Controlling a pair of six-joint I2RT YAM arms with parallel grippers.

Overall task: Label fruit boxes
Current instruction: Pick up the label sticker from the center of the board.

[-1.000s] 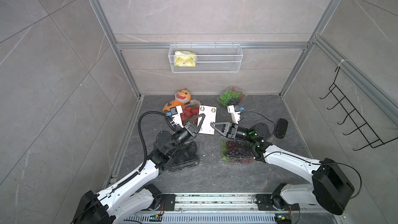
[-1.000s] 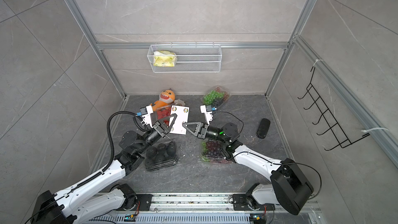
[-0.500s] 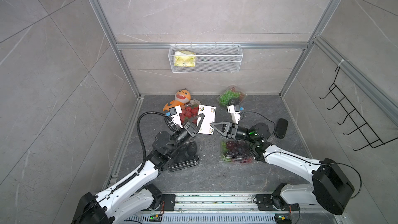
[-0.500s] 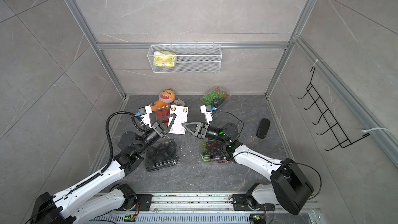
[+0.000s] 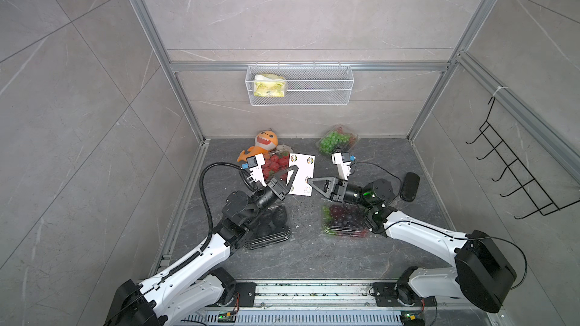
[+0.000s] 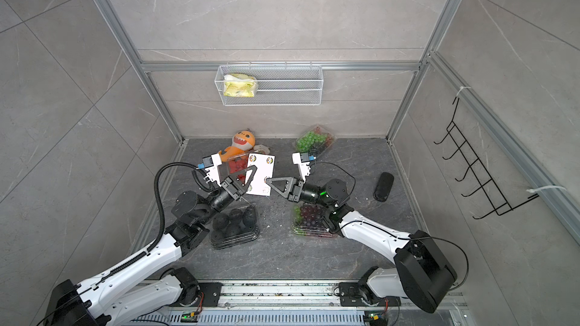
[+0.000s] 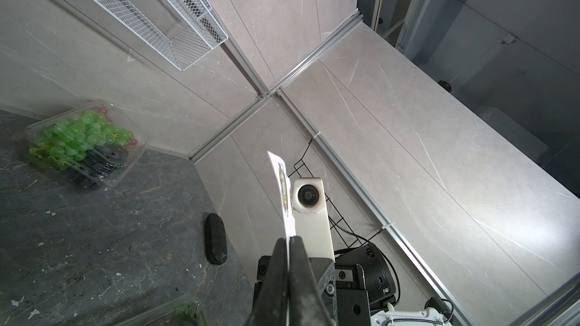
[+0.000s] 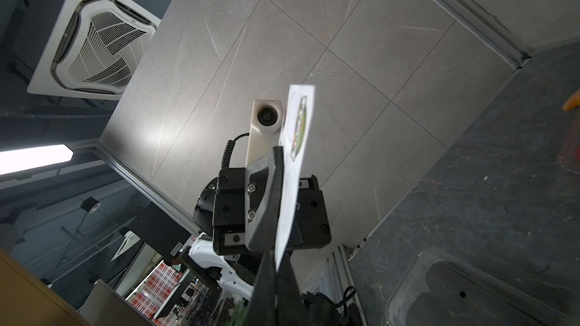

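Observation:
Four clear fruit boxes stand on the dark floor: strawberries (image 5: 276,164), green grapes (image 5: 337,139), purple grapes (image 5: 343,217) and dark round fruits (image 5: 270,224). A white sticker sheet (image 5: 302,172) is held upright above the floor between the arms. My left gripper (image 5: 295,168) is shut on its left edge, and the left wrist view shows the sheet (image 7: 284,189) edge-on in the shut jaws. My right gripper (image 5: 309,180) is shut on the sheet's lower right edge, next to a round sticker. In the right wrist view the sheet (image 8: 295,167) runs down into the jaws.
An orange plush toy (image 5: 265,144) lies by the back wall behind the strawberries. A black oblong object (image 5: 409,186) lies right of my right arm. A wire basket (image 5: 326,89) with a yellow packet hangs on the back wall. A black hook rack (image 5: 514,177) hangs on the right wall.
My left gripper stays at the sheet's left edge. My right gripper stays at the sheet's lower right edge. The boxes have not moved.

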